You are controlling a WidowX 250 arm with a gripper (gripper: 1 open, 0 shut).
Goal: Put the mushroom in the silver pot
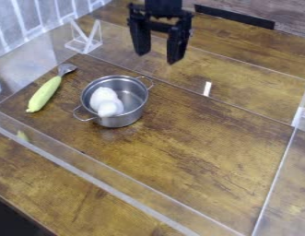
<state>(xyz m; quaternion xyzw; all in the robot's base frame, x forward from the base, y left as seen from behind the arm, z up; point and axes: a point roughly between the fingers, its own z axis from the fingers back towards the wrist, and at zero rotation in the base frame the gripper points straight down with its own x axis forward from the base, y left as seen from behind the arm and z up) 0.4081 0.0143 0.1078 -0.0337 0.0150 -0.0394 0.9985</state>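
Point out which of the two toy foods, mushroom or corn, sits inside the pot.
The white mushroom: it lies within the silver pot's walls, while the yellow-green corn lies outside, beside the pot.

The arm reaches in over the bench's (192, 152) far edge, its tool (158, 57) pointing down, fingers spread apart.
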